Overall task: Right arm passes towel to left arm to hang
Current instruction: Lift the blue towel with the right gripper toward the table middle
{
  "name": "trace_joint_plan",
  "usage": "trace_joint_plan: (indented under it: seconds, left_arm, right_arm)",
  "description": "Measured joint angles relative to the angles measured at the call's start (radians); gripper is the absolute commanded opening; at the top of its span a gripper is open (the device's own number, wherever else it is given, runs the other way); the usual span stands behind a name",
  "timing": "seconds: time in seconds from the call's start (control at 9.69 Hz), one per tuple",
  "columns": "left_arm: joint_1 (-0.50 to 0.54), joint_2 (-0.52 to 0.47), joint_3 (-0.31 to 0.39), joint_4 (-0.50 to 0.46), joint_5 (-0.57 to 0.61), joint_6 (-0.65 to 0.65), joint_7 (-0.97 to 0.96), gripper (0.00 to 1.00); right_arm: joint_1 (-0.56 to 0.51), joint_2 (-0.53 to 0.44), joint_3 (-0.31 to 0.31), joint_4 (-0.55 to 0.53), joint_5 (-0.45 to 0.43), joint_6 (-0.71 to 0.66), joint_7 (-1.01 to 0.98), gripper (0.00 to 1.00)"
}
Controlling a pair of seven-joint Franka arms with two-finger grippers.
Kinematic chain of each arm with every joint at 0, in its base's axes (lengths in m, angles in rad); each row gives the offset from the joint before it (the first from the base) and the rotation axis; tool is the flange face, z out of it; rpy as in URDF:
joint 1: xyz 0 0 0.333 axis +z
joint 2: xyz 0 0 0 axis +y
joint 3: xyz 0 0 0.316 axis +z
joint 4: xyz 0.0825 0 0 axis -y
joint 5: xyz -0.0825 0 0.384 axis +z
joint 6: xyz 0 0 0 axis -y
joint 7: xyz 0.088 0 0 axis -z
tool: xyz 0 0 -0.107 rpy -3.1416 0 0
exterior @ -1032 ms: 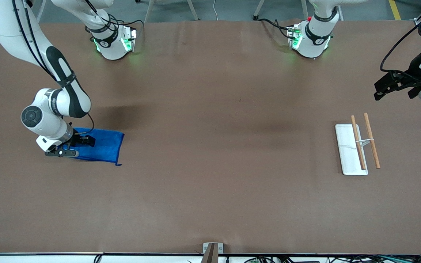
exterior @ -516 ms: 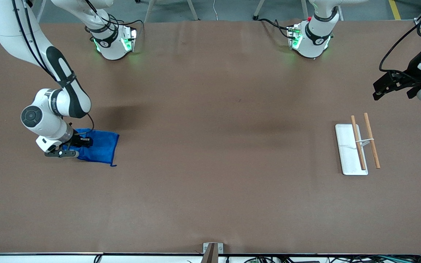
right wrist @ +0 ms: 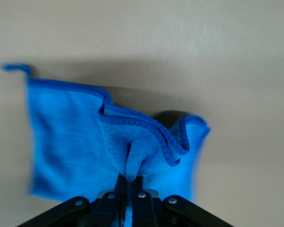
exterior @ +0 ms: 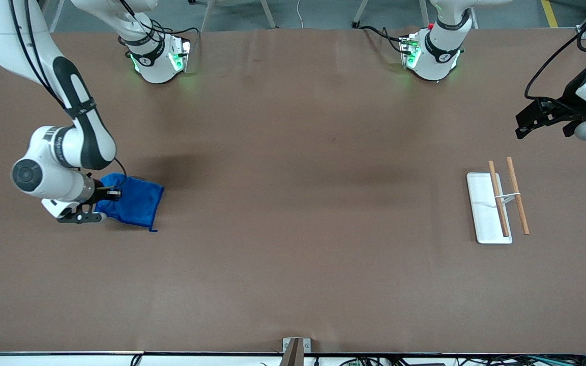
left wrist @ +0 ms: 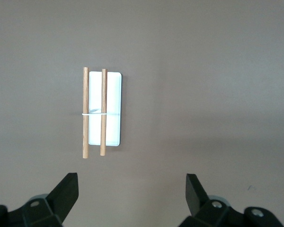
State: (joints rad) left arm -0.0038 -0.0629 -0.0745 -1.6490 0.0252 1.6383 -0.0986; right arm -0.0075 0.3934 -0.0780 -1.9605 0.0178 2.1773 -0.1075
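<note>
- Change since a second ago: the towel has drawn in from a flat rectangle to a narrower, bunched shape, its edge toward the left arm's end pulled back; the right arm's wrist has shifted toward its own end of the counter. The left gripper has barely moved.
- Towel: royal-blue fuzzy microfibre with a darker stitched hem; one end gathered into folds at the grip, the rest draped on the counter at the right arm's end. Its loop tag sticks out at a free corner, the one nearest the front camera.
- Towel axis: runs from the pinched end toward the left arm's end of the counter, spreading wider away from the grip.
- Right gripper: black jaws closed on a gathered fold of the towel.
- Left gripper: waits in the air above the counter's left-arm end, jaws wide apart, holding nothing.
- Towel rack: flat white rectangular base carrying two parallel round wooden rods on a thin white support, at the left arm's end.
- Counter: matte brown sheet, smooth, faintly creased.
</note>
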Motion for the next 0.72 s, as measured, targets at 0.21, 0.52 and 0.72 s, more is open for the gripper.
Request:
trace_joint_plan:
  seconds: [0.21,0.52,0.72]
  left_arm:
    - [0.001,0.001,0.0,-0.001,0.0,0.0,0.0,1.0]
    - [0.005,0.012,0.001,-0.002,0.0,0.0,0.0,1.0]
    - [0.007,0.013,0.002,-0.001,0.0,0.0,0.0,1.0]
  right_arm:
    - [0.012,-0.037,0.028,0.137,0.112,-0.173,0.001,0.01]
    - [0.029,-0.043,0.13,0.211,0.307,-0.239,0.098,0.01]
    - [0.047,-0.043,0.208,0.219,0.577,-0.231,0.131,0.01]
